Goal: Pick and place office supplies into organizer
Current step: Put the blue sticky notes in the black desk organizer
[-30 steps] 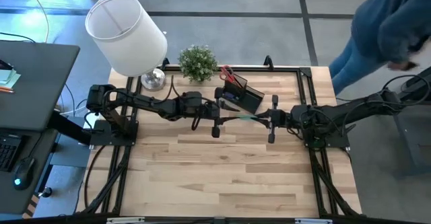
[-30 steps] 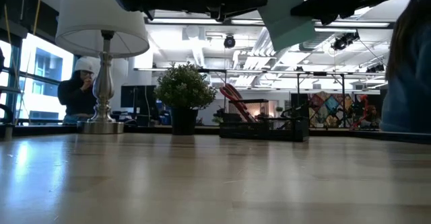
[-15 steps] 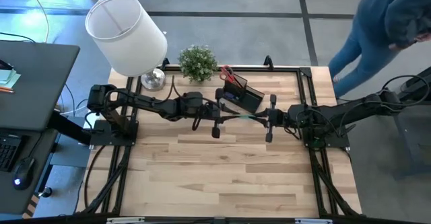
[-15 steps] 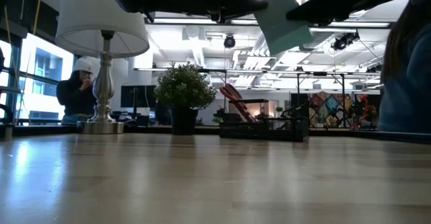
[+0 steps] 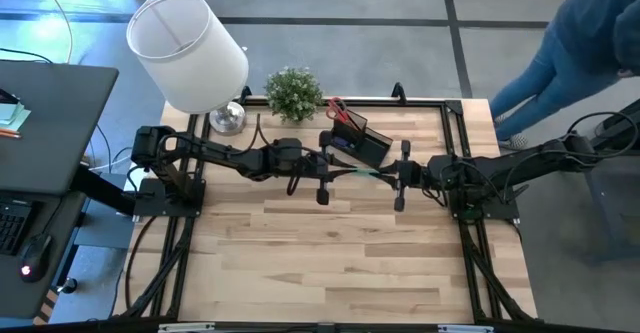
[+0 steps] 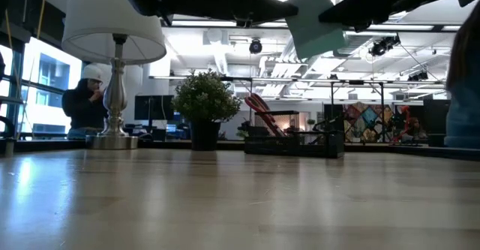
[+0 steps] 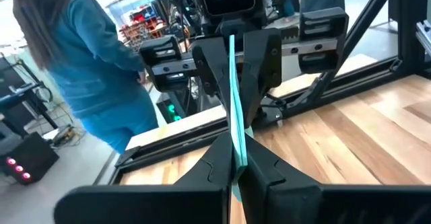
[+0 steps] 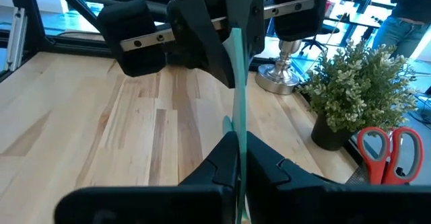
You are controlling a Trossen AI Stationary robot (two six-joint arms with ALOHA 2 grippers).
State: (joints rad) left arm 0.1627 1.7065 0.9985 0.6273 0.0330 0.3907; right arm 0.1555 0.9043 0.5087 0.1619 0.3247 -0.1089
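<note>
High view: the mint-green sticky-note pad (image 5: 368, 175) hangs edge-on above the middle of the table (image 5: 330, 253), stretched between the two grippers, just at 6 o'clock of the organizer (image 5: 358, 143). A second ago the left gripper (image 5: 338, 173) stood part-open beside the pad; now its fingers have come together on the pad's left edge, so both arms pinch it at once. The right gripper (image 5: 388, 176) has stayed clamped on the opposite edge throughout, and the pad has barely shifted. In the left wrist view the pad (image 7: 236, 109) runs as a thin teal strip from between that arm's own fingers (image 7: 214, 158) straight into the facing right gripper (image 7: 232, 72); the right wrist view shows the same pad (image 8: 238, 89) squeezed at both ends. In the low view the pad (image 6: 315, 26) is well clear of the tabletop. The organizer sits near the table's far edge, toward 12 o'clock, with the red-handled scissors (image 5: 338, 108) standing in it. At its 10 o'clock is the potted plant (image 5: 293, 93), and further at 9 o'clock the lamp (image 5: 190, 53). A person in blue (image 5: 570, 43) at 2 o'clock off the table has moved slightly.
</note>
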